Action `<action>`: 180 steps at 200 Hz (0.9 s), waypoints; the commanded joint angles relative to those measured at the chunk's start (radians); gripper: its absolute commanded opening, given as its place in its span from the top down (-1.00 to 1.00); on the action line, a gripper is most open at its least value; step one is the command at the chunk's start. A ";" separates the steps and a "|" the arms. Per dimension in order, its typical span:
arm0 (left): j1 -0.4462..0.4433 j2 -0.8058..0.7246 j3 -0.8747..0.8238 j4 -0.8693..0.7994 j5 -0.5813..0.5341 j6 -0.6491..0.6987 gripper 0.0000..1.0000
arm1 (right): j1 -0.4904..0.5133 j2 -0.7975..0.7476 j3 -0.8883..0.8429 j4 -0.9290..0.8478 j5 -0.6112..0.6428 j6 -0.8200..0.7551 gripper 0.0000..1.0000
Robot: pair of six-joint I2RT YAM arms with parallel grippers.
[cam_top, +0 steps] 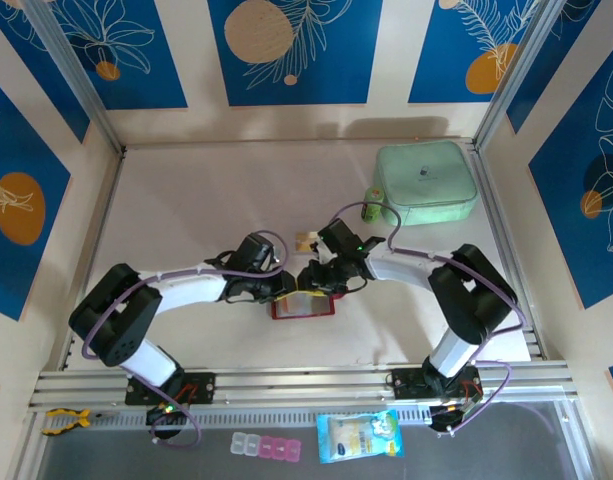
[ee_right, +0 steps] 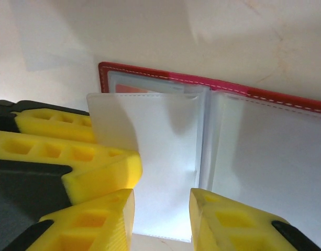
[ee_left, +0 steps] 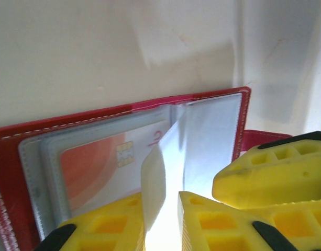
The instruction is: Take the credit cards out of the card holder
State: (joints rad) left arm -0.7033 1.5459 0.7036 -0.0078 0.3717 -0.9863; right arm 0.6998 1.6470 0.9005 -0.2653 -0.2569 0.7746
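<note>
The red card holder (cam_top: 304, 306) lies open on the table between the two arms. In the left wrist view its clear sleeves (ee_left: 212, 136) fan out, and an orange-and-white credit card (ee_left: 97, 167) with a chip sits inside one sleeve. My left gripper (ee_left: 161, 197) (cam_top: 284, 288) is part open around a raised clear sleeve leaf (ee_right: 150, 151). My right gripper (ee_right: 162, 194) (cam_top: 316, 278) hovers part open at that leaf. Its finger (ee_left: 270, 178) shows beside the left one. A small yellowish card (cam_top: 306, 243) lies on the table just behind both grippers.
A mint-green case (cam_top: 426, 180) sits at the back right with a small green object (cam_top: 372, 206) beside it. Metal rails (cam_top: 306, 382) run along the near edge. In front of them lie a pill box (cam_top: 266, 446) and a blue packet (cam_top: 359, 436).
</note>
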 commanded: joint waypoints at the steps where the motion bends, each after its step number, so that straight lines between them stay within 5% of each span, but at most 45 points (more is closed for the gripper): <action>1: -0.016 -0.015 0.040 -0.012 0.024 -0.005 0.55 | -0.014 -0.046 -0.023 -0.031 0.014 -0.004 0.32; 152: -0.081 0.142 0.183 0.013 0.051 -0.011 0.69 | -0.104 -0.192 -0.126 -0.070 0.021 -0.018 0.32; 180: -0.091 0.167 0.209 0.021 0.057 -0.012 0.52 | -0.119 -0.226 -0.144 -0.081 0.026 -0.019 0.31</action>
State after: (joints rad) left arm -0.7792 1.6928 0.8745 -0.0029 0.4015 -0.9920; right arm 0.5934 1.4654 0.7742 -0.3130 -0.2337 0.7685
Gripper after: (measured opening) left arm 0.207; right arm 0.343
